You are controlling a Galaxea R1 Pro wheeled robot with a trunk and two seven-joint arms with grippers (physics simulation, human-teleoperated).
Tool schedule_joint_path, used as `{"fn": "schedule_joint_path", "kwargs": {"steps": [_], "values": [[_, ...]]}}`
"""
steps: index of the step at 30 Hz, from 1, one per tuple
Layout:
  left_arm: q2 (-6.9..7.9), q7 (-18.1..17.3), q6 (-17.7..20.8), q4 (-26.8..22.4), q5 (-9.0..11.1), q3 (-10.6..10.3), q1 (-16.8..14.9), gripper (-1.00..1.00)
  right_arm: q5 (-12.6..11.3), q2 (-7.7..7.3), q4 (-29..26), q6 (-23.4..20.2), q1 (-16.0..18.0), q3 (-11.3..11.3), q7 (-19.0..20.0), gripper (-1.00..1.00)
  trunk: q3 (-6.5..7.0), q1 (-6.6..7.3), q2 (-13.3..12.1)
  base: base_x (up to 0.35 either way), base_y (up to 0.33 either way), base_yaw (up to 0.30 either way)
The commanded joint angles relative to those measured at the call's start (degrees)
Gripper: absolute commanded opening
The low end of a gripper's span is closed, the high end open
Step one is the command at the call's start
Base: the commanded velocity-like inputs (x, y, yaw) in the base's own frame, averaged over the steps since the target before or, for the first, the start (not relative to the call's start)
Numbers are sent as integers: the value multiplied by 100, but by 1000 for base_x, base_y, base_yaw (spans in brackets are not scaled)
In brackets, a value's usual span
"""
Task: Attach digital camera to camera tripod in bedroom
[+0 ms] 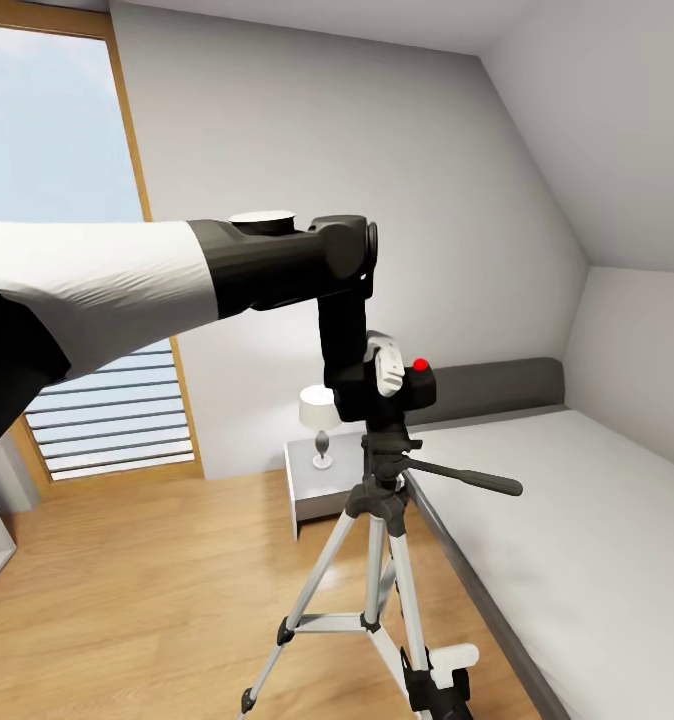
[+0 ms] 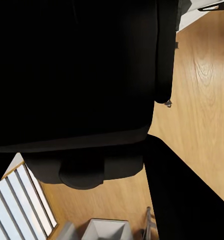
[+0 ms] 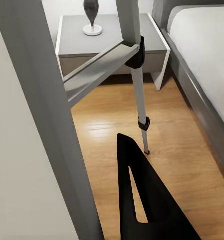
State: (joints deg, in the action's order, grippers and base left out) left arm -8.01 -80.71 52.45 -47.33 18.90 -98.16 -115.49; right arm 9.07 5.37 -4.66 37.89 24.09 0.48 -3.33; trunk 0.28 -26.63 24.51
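One digital camera (image 1: 409, 385) atop camera tripod (image 1: 382, 560) — no legible writing.

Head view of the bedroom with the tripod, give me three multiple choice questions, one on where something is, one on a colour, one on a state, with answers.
1. Where is the digital camera?
A. On the floor
B. On top of the camera tripod head
C. On the bed

2. What colour is the round button on top of the digital camera?
A. Red
B. Green
C. Yellow

3. What is the left gripper doing?
A. Hanging free above the nightstand
B. Pressed on the floor
C. Closed on the digital camera over the tripod head

Answers:
1 B: the head view shows the black body right above the tripod head and its pan handle.
2 A: a red dot sits on its top.
3 C: the jaws wrap the camera body; whether it is locked onto the mount cannot be told.
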Motion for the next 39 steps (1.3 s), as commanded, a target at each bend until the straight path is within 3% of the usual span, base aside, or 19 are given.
{"fn": "schedule_joint_path", "kwargs": {"steps": [1,7,10,15,22,39], "values": [[5,-26,37,-6,24,-19,-8,-100,-11,-1,114,-44,-1,-66,-36,-100,-4,-3,2,0,0,0],[59,-586,16,-134,13,-11,-8,-100,-11,-1,114,-44,-1,-66,-36,-100,-4,-3,2,0,0,0],[89,-681,12,-159,10,-10,-8,-100,-11,-1,114,-44,-1,-66,-36,-100,-4,-3,2,0,0,0],[104,-720,11,-191,-12,-10,-8,-100,-11,-1,114,-48,-1,-66,-36,-100,-4,-3,2,0,0,0],[150,-747,10,-185,-250,-2,-9,-100,-11,-1,114,-53,-1,-66,-36,-100,-4,-3,2,0,0,0],[167,-762,15,-211,-275,13,-26,-100,-11,-1,114,-53,-1,-66,-36,-100,-4,-3,2,0,0,0]]}}
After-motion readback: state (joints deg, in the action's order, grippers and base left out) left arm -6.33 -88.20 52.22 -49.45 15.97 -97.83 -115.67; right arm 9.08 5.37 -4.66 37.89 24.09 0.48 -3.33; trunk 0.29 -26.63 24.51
